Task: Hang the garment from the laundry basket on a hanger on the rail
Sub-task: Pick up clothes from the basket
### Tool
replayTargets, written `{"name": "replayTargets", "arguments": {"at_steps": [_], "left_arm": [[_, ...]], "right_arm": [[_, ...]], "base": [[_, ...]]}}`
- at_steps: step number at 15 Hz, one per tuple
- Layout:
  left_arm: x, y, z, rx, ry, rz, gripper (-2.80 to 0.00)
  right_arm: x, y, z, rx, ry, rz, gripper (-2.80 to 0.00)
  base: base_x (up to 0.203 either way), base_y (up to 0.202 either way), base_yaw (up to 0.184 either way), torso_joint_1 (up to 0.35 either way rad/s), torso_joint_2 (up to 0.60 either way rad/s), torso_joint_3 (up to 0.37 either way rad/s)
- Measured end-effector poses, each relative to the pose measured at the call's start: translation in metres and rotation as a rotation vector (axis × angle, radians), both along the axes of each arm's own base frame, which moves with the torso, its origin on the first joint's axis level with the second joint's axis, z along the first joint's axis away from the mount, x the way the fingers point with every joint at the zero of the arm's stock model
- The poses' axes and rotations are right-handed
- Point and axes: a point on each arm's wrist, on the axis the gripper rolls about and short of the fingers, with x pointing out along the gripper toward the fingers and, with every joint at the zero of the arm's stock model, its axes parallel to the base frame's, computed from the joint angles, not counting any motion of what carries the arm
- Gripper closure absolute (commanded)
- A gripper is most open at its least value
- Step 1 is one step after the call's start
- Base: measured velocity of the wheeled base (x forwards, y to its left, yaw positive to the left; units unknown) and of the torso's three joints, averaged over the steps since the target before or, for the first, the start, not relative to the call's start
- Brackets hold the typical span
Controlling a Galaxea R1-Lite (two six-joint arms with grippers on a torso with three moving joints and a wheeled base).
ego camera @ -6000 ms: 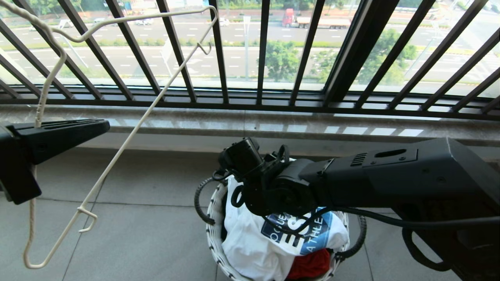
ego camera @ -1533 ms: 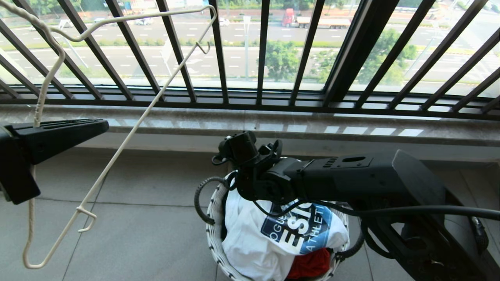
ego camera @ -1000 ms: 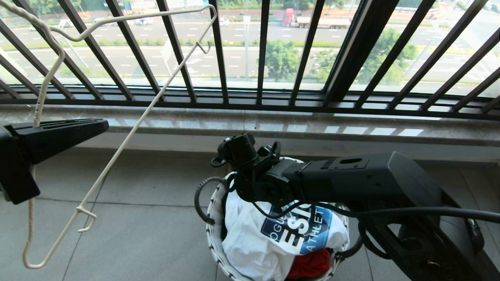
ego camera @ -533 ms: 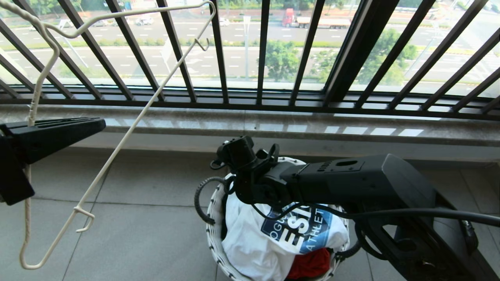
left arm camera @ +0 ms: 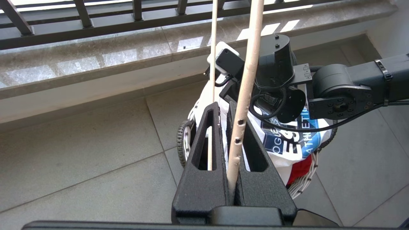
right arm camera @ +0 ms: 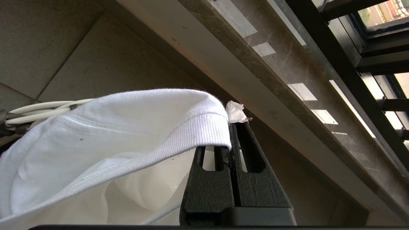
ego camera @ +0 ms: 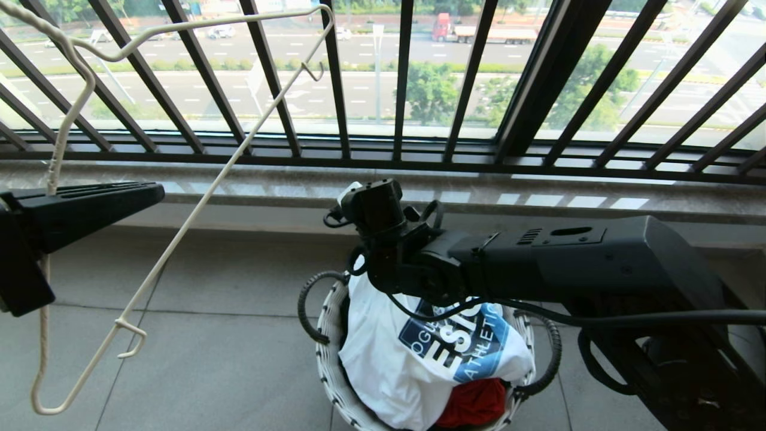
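Note:
The white garment [ego camera: 389,365] with its blue chest graphic bulges out of the round white laundry basket [ego camera: 327,353] on the floor. My right gripper [right arm camera: 230,129] is shut on the garment's ribbed collar [right arm camera: 191,134] at the basket's far side and holds that edge raised. The head view hides its fingers behind the wrist. At the left, my left gripper [ego camera: 157,193] is shut on the cream wire hanger [ego camera: 179,233], gripping one shoulder arm between its fingers and holding it up at an angle. The rail is out of view.
A black railing of bars [ego camera: 401,78] and a marble sill [ego camera: 479,194] run along the far side. A red cloth [ego camera: 473,404] lies under the garment in the basket. Grey floor tiles [ego camera: 227,359] lie between the hanger and the basket.
My right gripper has shut on the garment's collar and risen a little, pulling the white cloth upward. The left gripper and hanger have barely moved.

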Motion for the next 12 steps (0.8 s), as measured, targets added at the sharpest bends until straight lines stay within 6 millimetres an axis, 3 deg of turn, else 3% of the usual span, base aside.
{"name": "replayTargets", "arguments": {"at_steps": [6, 12], "left_arm": [[-0.001, 0.001, 0.003, 0.027, 0.05, 0.011, 0.0], [-0.001, 0.001, 0.003, 0.06, 0.128, 0.007, 0.0]], "right_arm": [[-0.043, -0.025, 0.017, 0.001, 0.04, 0.005, 0.0], [-0.082, -0.05, 0.064, 0.219, -0.005, 0.019, 0.0]], "base": [[0.0, 0.0, 0.0, 0.0, 0.0, 0.0], [0.0, 0.0, 0.0, 0.0, 0.0, 0.0]]}}
